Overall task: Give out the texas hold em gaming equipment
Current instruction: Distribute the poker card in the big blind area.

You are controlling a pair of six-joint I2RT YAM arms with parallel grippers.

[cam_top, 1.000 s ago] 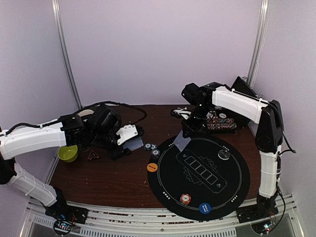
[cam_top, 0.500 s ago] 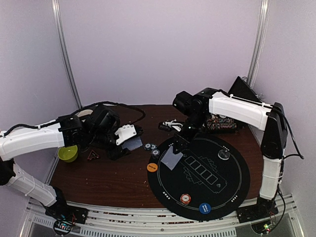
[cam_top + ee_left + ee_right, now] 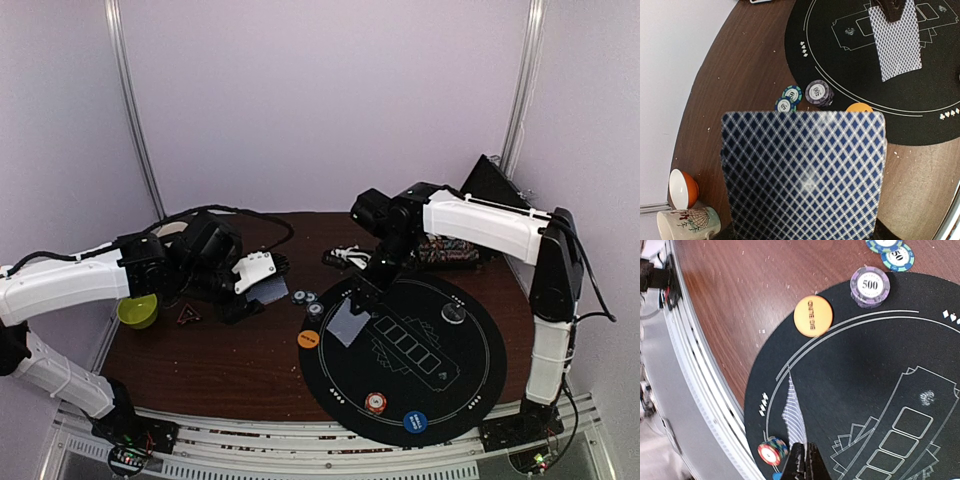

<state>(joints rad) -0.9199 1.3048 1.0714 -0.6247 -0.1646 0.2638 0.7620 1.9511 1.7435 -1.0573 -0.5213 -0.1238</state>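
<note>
My right gripper (image 3: 804, 450) is shut on the near end of a single playing card (image 3: 795, 415), seen almost edge-on. From above, that card (image 3: 349, 322) slants down over the left part of the round black mat (image 3: 440, 375). My left gripper (image 3: 262, 290) hovers over the brown table left of the mat, shut on blue diamond-backed cards (image 3: 802, 175) that hide its fingers. Beside the mat's left edge lie an orange disc (image 3: 813, 315), a purple 500 chip stack (image 3: 870, 286) and two teal chips (image 3: 791, 93). A red striped chip stack (image 3: 375, 403), a blue disc (image 3: 415, 421) and a dark disc (image 3: 453, 313) sit on the mat.
A green bowl (image 3: 137, 310) sits under the left arm. An orange bowl (image 3: 682, 187) and a cream mug (image 3: 687, 223) stand at the table's far left edge. A rack of chips (image 3: 445, 250) and a black case (image 3: 490, 180) stand behind the mat.
The right gripper carried its card from the back edge of the mat leftward and nearer, out over the mat's left part, then held almost still. The left arm has not moved.
</note>
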